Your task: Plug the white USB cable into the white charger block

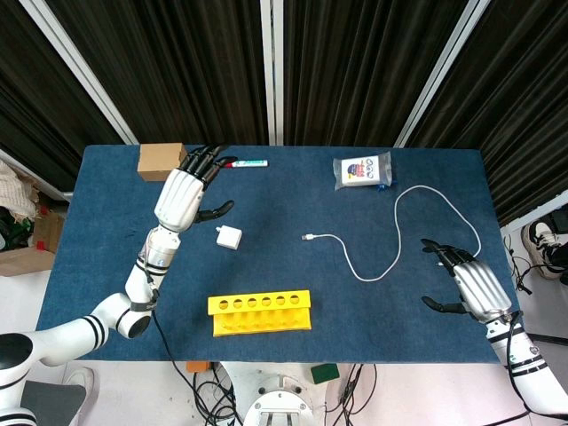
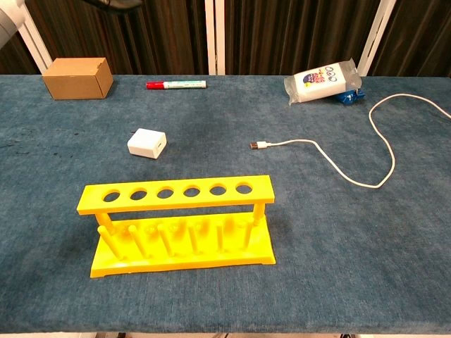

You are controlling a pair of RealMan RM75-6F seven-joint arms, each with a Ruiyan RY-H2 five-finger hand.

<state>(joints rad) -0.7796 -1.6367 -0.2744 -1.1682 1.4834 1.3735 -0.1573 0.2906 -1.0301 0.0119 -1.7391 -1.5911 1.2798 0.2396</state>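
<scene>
Nearest the robot, the yellow tube rack (image 2: 182,222) is sitting at the front of the blue table (image 1: 373,311), untouched and well short of either hand's fingertips.

The right hand (image 1: 466,282) is hovering low at the right edge with its fingers spread and holding nothing; the white USB cable (image 1: 390,235) is looping just beyond and inward of those fingertips, its tail running past the hand toward the table edge. The cable's plug (image 2: 258,146) is lying flat, well inward of the right fingers, its long axis running across the table and its metal tip pointing toward the left hand's side.

The left hand (image 1: 185,193) is hanging further back, fingers apart and empty, thumb angled inward. The white charger block (image 1: 229,238) is resting just inside and nearer than that thumb, not touching it. In the chest view the block's darker face seems to be turning toward the plug, though whether that is the port I cannot tell.

Neither item is being gripped, so the step in hand looks like the first reach. Doing it well probably means pinching the plug close behind its tip so the slack cable is not twisting it, and holding the block with its port facing that tip.

Beyond the fingers are lying a cardboard box (image 1: 161,161), a marker (image 1: 249,163) and a plastic packet (image 1: 362,171)
</scene>
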